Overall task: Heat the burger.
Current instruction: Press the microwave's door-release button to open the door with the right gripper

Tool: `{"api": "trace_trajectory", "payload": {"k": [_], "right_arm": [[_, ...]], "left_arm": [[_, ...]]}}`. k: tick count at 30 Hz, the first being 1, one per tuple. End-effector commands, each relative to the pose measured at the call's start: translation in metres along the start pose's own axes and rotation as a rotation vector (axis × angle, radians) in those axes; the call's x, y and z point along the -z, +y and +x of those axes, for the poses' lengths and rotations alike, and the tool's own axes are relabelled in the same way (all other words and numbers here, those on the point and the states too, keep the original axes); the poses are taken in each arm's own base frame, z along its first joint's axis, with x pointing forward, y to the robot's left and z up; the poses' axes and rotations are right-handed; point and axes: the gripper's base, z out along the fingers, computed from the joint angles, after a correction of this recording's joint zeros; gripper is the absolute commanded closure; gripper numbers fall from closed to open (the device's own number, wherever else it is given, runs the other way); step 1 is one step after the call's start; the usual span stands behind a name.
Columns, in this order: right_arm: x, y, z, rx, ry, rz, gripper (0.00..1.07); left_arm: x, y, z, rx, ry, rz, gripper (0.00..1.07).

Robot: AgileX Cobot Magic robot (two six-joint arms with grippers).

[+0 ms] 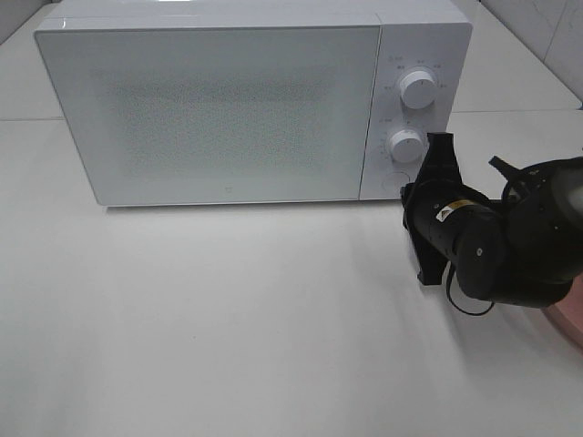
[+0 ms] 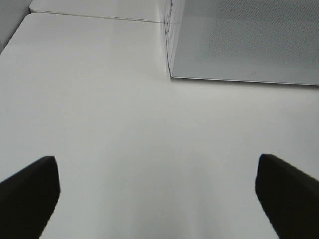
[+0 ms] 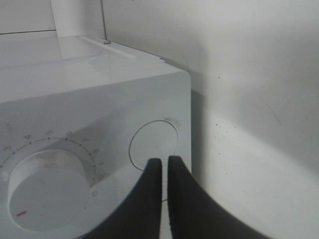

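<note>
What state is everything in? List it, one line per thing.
Left claw: open, empty, over the table.
Right claw: shut, holding nothing.
Microwave door: shut.
Round button: the shut claw's tips are at its rim; cannot tell whether it is pressed.
Upper knob, lower knob: settings unreadable.
Pink plate: mostly out of frame.
Burger: not in view.
</note>
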Motion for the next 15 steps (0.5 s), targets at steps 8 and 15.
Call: {"api": "trace_trajectory", "payload": {"k": [8, 15], "right_arm": [[-0.016, -0.003, 0.001, -0.002, -0.009, 0.005, 1.07], [-0.021, 0.001, -0.008, 0.008, -0.018, 0.003, 1.07]], "left_arm": [[0.002, 0.0, 0.0, 0.002, -0.031, 0.0, 0.07], [0.002, 0.0, 0.0, 0.002, -0.031, 0.0, 0.07]]}}
